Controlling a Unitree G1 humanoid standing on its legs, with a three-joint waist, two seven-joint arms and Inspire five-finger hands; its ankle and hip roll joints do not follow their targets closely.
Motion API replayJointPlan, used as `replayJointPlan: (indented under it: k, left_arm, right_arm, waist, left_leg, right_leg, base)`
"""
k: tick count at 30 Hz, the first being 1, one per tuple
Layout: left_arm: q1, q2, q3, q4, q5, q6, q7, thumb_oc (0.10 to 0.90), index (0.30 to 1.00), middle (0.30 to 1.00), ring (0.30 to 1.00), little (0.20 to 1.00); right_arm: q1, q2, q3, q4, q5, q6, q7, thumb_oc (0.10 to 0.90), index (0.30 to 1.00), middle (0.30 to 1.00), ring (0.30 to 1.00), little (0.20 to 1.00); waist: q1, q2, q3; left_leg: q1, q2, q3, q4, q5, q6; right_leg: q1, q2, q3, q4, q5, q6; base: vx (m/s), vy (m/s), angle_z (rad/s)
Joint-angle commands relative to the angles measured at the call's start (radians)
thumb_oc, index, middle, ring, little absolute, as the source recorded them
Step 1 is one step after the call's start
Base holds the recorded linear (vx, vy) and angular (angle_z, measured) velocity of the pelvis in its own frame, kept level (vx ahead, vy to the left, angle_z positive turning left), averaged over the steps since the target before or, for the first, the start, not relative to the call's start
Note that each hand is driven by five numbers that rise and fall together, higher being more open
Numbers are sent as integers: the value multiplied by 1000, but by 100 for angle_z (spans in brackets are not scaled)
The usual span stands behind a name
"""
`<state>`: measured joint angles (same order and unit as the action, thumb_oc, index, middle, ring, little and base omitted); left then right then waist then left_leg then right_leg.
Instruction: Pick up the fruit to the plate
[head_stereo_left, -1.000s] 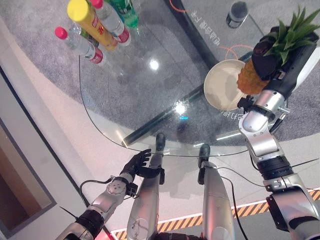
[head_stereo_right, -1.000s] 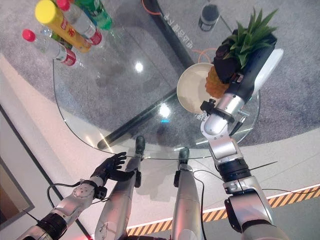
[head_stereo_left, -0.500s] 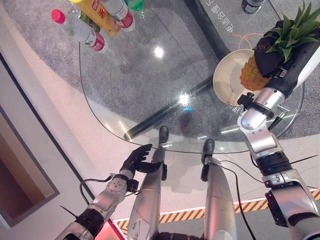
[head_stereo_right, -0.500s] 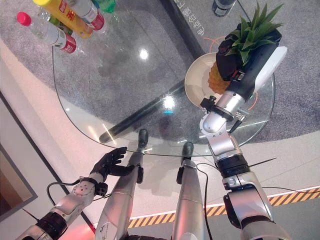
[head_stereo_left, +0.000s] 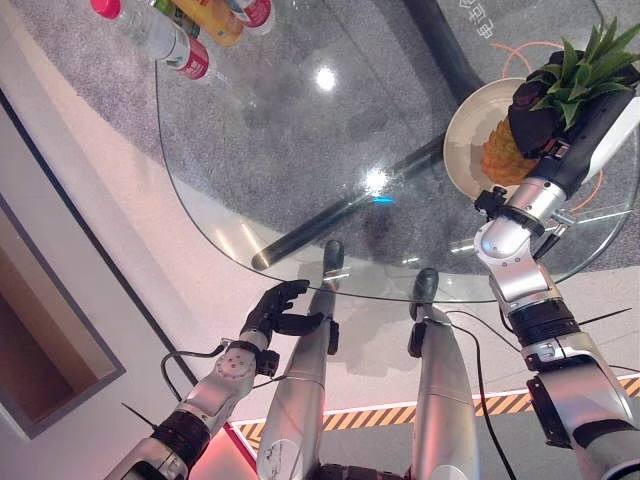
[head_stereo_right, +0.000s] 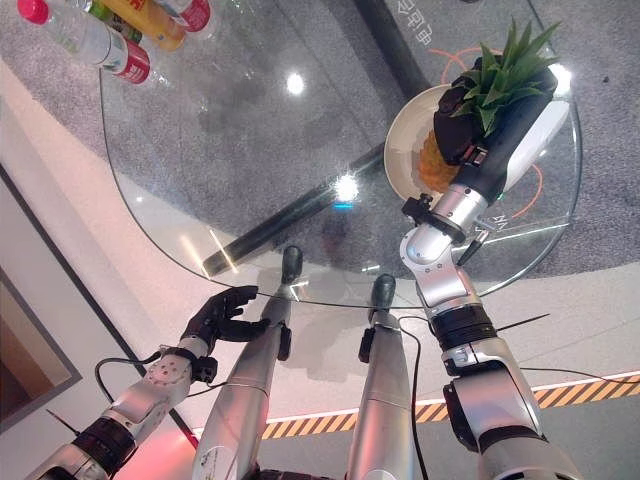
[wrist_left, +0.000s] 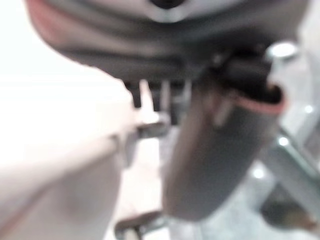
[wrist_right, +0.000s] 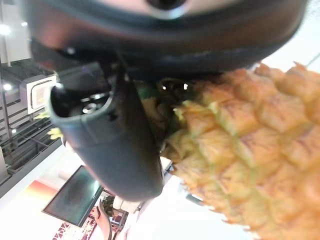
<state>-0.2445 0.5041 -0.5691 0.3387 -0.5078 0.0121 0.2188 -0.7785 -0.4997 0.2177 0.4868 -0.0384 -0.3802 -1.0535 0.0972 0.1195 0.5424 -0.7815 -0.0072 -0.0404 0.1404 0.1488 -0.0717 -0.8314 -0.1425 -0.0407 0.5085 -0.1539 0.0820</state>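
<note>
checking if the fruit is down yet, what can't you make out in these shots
- Whether the pineapple touches the plate: in the head views the right robot hand and the fruit itself cover the contact.
- The bottles: cut off by the top edge of the head views.
- The left robot hand, low beside the glass table: its wrist view is too blurred to read anything past it.

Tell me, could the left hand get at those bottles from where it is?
Probably not. The left hand hangs below the glass table's near edge, while the bottles stand at its far corner, across open glass.
</note>
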Motion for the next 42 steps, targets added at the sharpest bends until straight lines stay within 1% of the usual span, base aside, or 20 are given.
replayJointPlan:
  k: [1,4,8,9,11,12,17,27,30,35,39,40,42]
  left_arm:
    - [3,-20,-67,-49,-35,-16,7,800,900,900,900,900]
    - [-5,-18,-73,-65,-45,-8,14,800,900,900,900,900]
    - [-12,-19,-79,-67,-50,-7,17,800,900,900,900,900]
    - [-14,-21,-84,-69,-52,-6,20,800,900,900,900,900]
    - [-16,-21,-89,-71,-54,-8,24,800,900,900,900,900]
    - [-20,-20,-96,-73,-60,-13,30,800,900,900,900,900]
    - [-21,-10,-95,-84,-73,-7,37,800,900,900,900,900]
    - [-18,15,-86,-86,-95,-16,22,800,900,900,900,900]
    - [-18,22,-86,-84,-97,-22,17,800,900,900,900,900]
    - [-27,29,-95,-81,-104,-22,14,800,900,900,900,900]
    - [-39,33,-100,-74,-110,-32,13,800,900,900,900,900]
    - [-42,39,-111,-73,-119,-41,23,800,900,900,900,900]
    - [-46,38,-114,-75,-119,-37,25,800,900,900,900,900]
  right_arm:
    - [-131,-78,-22,-90,-75,-147,-108,100,300,300,300,200]
    - [-147,-83,-29,-72,-84,-172,-114,100,300,300,300,200]
    - [-160,-85,-28,-44,-83,-201,-129,100,300,300,300,200]
    - [-162,-86,-31,-38,-98,-216,-138,100,300,300,300,200]
    - [-164,-89,-34,-34,-111,-223,-145,100,300,300,300,200]
    - [-173,-95,-32,-25,-138,-231,-162,100,300,300,300,200]
    - [-188,-114,-25,-38,-230,-215,-218,100,300,300,300,200]
    - [-208,-174,11,-28,-334,-144,-203,100,300,300,300,200]
    - [-205,-183,27,1,-318,-147,-182,100,300,300,300,200]
    - [-208,-186,52,87,-264,-187,-144,100,300,300,300,200]
    - [-218,-192,68,129,-232,-204,-141,100,300,300,300,200]
    - [-217,-187,70,162,-215,-218,-156,100,300,300,300,200]
    - [-218,-175,67,183,-221,-222,-162,100,300,300,300,200]
  waist:
    - [-21,26,-22]
    - [-17,38,-22]
    - [-13,46,-22]
    - [-12,49,-22]
    - [-11,52,-22]
    - [-10,58,-22]
    - [-10,64,-22]
    - [-16,62,-22]
    - [-16,62,-22]
    - [-13,66,-22]
    - [-11,66,-22]
    - [-10,68,-22]
    - [-11,71,-22]
  left_leg:
    - [-39,-71,88,210,-127,87]
    - [-68,-71,85,228,-129,90]
    - [-88,-71,81,238,-129,91]
    - [-96,-71,76,241,-128,93]
    - [-103,-72,74,245,-128,94]
    - [-113,-72,73,248,-127,96]
    - [-133,-72,71,258,-125,99]
    - [-158,-72,66,270,-124,100]
    - [-166,-72,65,273,-124,99]
    - [-172,-73,65,278,-127,100]
    - [-172,-73,66,273,-123,98]
    - [-175,-74,64,276,-123,95]
    - [-177,-74,65,277,-125,93]
  right_leg:
    - [37,27,-105,-220,235,-20]
    - [-1,23,-106,-197,230,-19]
    - [-26,20,-107,-184,229,-19]
    - [-38,18,-107,-178,229,-18]
    - [-48,17,-107,-173,228,-18]
    - [-61,15,-106,-167,228,-19]
    - [-87,12,-105,-149,226,-17]
    - [-116,17,-99,-136,232,-16]
    - [-123,18,-98,-135,233,-17]
    - [-127,18,-98,-134,233,-18]
    - [-124,15,-103,-143,237,-17]
    - [-127,13,-105,-139,239,-17]
    - [-129,16,-105,-135,235,-18]
  base:
    - [-9,31,2]
    - [-12,26,4]
    - [-6,13,4]
    - [-2,19,5]
    - [-1,10,2]
    - [0,0,0]
    - [0,0,0]
    - [0,0,0]
    - [0,0,0]
    - [0,0,0]
    - [0,0,0]
    - [0,0,0]
    - [0,0,0]
